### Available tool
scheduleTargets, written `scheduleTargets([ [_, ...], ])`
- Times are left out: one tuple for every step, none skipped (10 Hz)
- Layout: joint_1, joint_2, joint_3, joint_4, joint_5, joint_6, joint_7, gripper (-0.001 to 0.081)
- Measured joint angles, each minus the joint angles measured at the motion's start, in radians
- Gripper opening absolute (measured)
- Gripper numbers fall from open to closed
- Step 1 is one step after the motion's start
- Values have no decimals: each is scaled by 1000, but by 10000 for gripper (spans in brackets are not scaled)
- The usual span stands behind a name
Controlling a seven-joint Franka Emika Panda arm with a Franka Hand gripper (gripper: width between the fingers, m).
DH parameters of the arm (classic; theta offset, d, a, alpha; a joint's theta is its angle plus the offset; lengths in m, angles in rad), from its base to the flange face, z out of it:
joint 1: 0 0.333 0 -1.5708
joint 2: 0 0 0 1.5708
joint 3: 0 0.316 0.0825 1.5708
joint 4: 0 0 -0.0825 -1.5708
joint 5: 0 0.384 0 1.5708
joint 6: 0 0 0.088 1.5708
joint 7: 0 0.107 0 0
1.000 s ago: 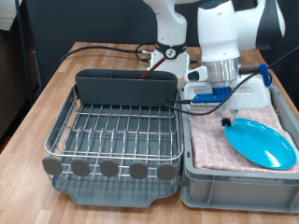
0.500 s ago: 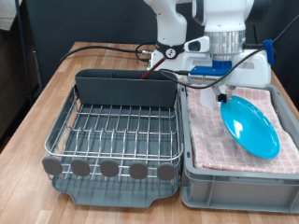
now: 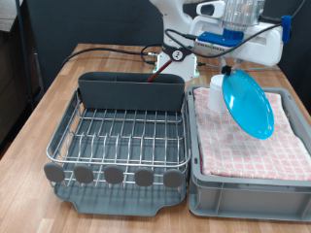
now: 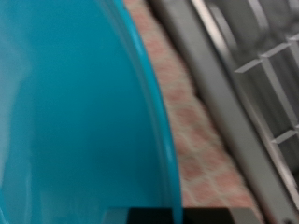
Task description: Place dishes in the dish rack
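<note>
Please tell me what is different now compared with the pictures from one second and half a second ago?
The gripper has risen towards the exterior view's top, lifting the light-blue plate off the pink checked cloth. The plate lay almost flat on the cloth before; now it hangs steeply tilted, clear of the cloth, above the grey tub. The dish rack stayed where it was, its wire grid holding no dish.

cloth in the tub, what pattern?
Pink and white checks on the cloth, clearest in the exterior view.

Wooden table [image 3: 44, 102]; dish rack [image 3: 119, 146] beside grey tub [image 3: 248, 184]
</note>
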Motion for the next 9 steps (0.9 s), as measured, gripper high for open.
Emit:
scheduleTargets([
  [-1,-17,1,31,-31,-112,0,17],
  [-2,-32,-6,44,-34,-133,-6,17],
  [-2,-41,-13,39,-34,-127,-9,17],
  [-1,-39,-13,39,-33,-128,-9,17],
  [-2,-38,-14,39,-33,-128,-11,17],
  [-2,-38,-24,39,-33,-140,-36,17],
  [-6,-39,-43,39,-34,-155,-76,17],
  [-16,-42,-65,38,-46,-166,-119,17],
  [-32,-44,-87,38,-68,-173,-170,17],
])
